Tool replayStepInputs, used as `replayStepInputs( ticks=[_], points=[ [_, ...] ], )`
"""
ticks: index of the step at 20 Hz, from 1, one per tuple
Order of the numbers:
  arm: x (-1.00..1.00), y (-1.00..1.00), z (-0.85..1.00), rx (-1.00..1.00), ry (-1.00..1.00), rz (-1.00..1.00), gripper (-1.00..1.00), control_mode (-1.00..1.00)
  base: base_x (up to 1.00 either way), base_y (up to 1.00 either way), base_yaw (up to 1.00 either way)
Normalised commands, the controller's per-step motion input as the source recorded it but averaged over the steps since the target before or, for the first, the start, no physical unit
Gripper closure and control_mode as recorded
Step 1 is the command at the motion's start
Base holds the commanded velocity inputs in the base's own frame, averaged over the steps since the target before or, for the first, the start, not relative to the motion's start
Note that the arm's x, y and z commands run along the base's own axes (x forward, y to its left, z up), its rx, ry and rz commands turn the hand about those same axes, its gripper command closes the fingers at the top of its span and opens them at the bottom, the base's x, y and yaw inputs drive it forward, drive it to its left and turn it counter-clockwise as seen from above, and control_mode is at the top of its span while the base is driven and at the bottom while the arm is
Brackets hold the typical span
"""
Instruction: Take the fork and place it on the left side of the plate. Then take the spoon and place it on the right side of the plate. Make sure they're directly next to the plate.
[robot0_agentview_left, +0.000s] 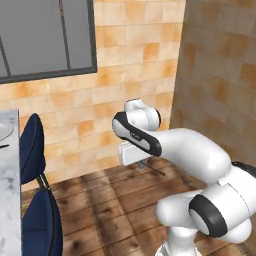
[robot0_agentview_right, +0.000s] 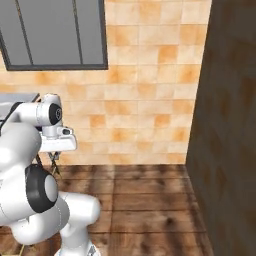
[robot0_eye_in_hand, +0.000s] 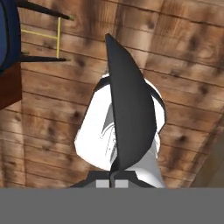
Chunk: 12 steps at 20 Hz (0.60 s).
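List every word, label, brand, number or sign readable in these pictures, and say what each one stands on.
None: no picture carries readable text.
The tiled wall, the window, the wooden floor, the blue chairs and the marble counter are all unmarked.
The arm and its shut gripper bear no label or logo.

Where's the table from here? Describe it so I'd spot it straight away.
Start at the dark-framed window on the orange tiled wall. Below it, along the left edge of the left base view, runs the table, a pale grey marbled slab. Two dark blue chairs stand beside it; it is the only grey, stone-like surface above the brown wooden floor.
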Motion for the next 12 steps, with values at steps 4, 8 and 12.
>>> replayStepInputs(
  ticks=[4, 8, 12],
  points=[
    [0.0, 0.0, 0.0, 0.0, 0.0, 0.0, 1.0, 1.0, 0.88, -0.06, 0.29],
    [0.0, 0.0, 0.0, 0.0, 0.0, 0.0, 1.0, 1.0, 0.88, -0.14, 0.27],
    [0.0, 0.0, 0.0, 0.0, 0.0, 0.0, 1.0, 1.0, 0.79, -0.13, 0.37]
  ],
)
